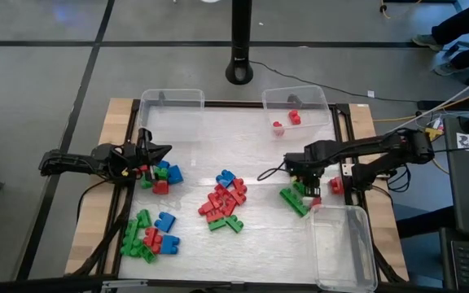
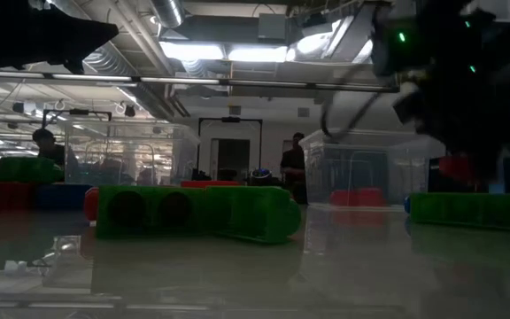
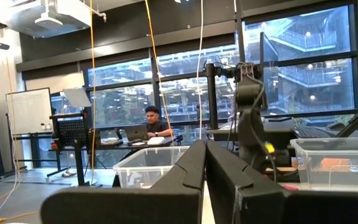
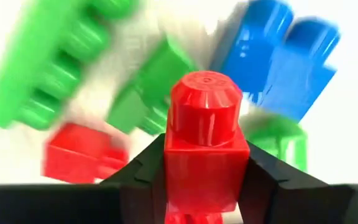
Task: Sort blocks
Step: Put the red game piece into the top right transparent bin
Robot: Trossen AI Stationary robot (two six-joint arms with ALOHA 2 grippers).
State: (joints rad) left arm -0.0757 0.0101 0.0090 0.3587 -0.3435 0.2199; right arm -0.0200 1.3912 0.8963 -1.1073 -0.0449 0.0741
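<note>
Clear-film-covered table [image 1: 259, 146] on wood | blocks [image 1: 225, 199] scattered | right gripper [image 4: 207, 186] clamped on red block [image 4: 205, 143] | left gripper [image 1: 149, 155] pinched together | person [image 3: 156, 122] at desk behind

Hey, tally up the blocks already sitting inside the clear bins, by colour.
Red: 2 blocks, both in the far right bin
Green: 0
Blue: 0
Total: 2

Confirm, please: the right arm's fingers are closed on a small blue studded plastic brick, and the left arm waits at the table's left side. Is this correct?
Not quite: the small studded plastic brick between the right arm's fingers is red, not blue, as the right wrist view shows. The left arm does wait at the table's left side.
</note>
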